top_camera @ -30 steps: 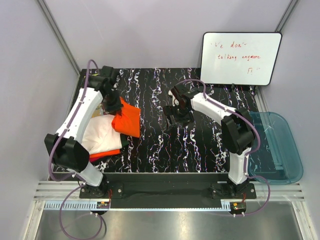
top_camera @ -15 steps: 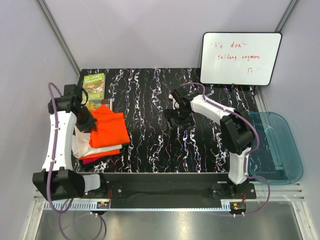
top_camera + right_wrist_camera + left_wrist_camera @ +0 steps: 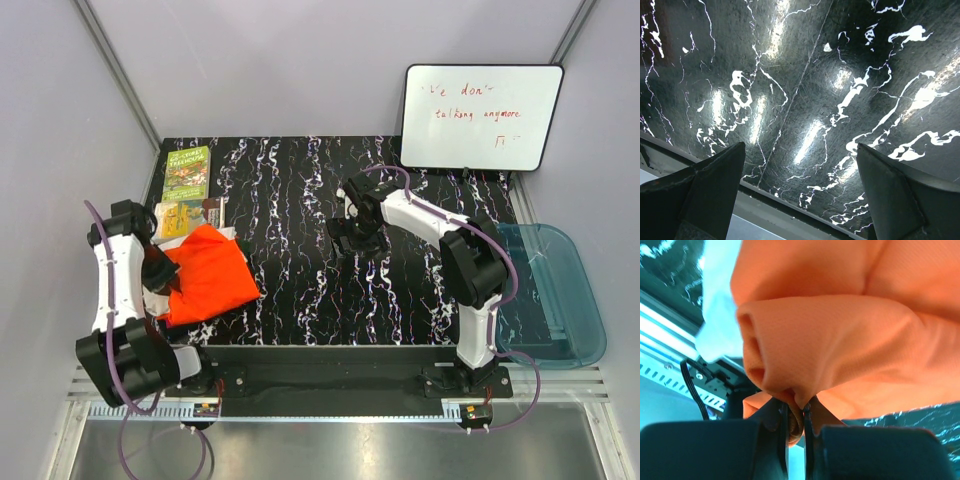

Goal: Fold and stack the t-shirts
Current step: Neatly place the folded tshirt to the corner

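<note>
Orange t-shirt (image 3: 850, 340) bulged above the left pincer (image 3: 796, 412) clamping its fold, hiding all but a blurred edge of white t-shirt (image 3: 715, 305); right pincer (image 3: 800, 147) gaped wide over table (image 3: 805, 65).

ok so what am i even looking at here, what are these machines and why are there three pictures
These are two white and black robot arms bolted to the near edge of a black, white-veined table. The wide picture comes from a fixed camera above and behind them. The other two come from a small camera on each wrist, looking past that arm's own claw.

The left claw is shut on a fold of a bright orange cloth t-shirt. A white cloth t-shirt shows at its edge. The right claw is open and empty over bare table.

The wide view also shows a small green book, a white board with red writing and a translucent blue plastic tub on the right.
</note>
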{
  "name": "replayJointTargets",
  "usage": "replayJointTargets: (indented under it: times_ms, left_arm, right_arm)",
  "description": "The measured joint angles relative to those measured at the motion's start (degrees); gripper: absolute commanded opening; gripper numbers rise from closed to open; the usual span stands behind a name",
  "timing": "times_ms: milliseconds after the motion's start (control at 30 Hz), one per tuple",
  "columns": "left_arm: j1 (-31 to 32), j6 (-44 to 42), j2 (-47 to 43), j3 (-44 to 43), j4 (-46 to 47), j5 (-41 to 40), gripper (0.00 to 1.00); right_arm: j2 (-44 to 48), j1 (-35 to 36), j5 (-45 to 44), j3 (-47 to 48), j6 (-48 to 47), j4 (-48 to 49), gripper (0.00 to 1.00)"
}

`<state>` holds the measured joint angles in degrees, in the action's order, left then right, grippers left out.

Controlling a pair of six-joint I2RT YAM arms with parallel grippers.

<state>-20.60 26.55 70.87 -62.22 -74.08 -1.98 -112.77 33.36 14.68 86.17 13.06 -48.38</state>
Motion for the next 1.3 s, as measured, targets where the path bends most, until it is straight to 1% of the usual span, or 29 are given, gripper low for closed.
replayJointTargets:
  times_ms: [133,400,567,667,700,733,800,933,1100,1133,1167,1200,1233,1300]
  left_arm:
    - [-2.5,-1.3,2.6,-0.8,1.6,0.0,0.00]
    - [-3.8,-3.0,10.0,-9.2,4.4,-0.2,0.00]
    - [-4.0,-3.5,12.6,-9.0,5.7,-0.3,0.00]
    - [-4.1,-3.7,13.0,-6.2,7.8,-0.4,0.00]
    - [-4.1,-3.7,13.0,-5.2,8.2,-0.5,0.33]
    - [-4.2,-3.7,13.0,-4.7,8.5,-0.5,0.62]
    - [-4.2,-3.9,13.0,-4.0,8.9,-0.5,0.98]
    - [-4.3,-3.0,10.7,-4.1,9.8,-1.2,0.99]
    - [-4.2,-2.5,1.8,-7.1,11.7,-1.3,0.99]
    - [-3.9,-2.5,-0.5,-8.0,12.5,-1.2,0.92]
    - [-3.5,-2.5,-2.5,-9.1,13.1,-0.9,0.60]
    - [-2.9,-2.5,-4.2,-10.0,14.1,-0.5,0.20]
    - [-2.1,-2.1,-5.4,-10.4,15.3,0.5,0.00]
    - [0.3,-2.2,-7.1,-10.2,18.1,3.8,0.00]
  right_arm:
    - [-0.3,0.0,0.0,0.0,0.0,0.2,1.00]
    - [-0.8,0.0,0.8,0.0,0.0,0.2,1.00]
    - [-0.8,0.0,1.3,0.0,0.0,0.2,1.00]
    - [-0.8,0.0,1.3,0.0,0.0,0.2,1.00]
    - [-0.8,0.0,1.3,0.0,0.0,0.2,1.00]
    - [-0.9,0.0,1.3,0.0,0.0,0.2,1.00]
    - [-1.0,0.0,1.3,0.0,0.0,0.1,1.00]
    - [-1.4,0.0,1.3,0.0,0.0,0.1,1.00]
    - [-1.6,0.0,1.3,0.0,0.0,0.1,1.00]
    - [-1.6,0.0,1.3,0.0,0.0,0.1,1.00]
    - [-1.7,0.0,1.3,0.0,0.0,0.1,1.00]
    - [-1.7,0.0,1.3,0.0,0.0,0.1,1.00]
    - [-1.7,0.0,1.4,0.0,0.0,0.1,1.00]
    - [-1.9,0.0,1.4,0.0,0.0,0.1,1.00]
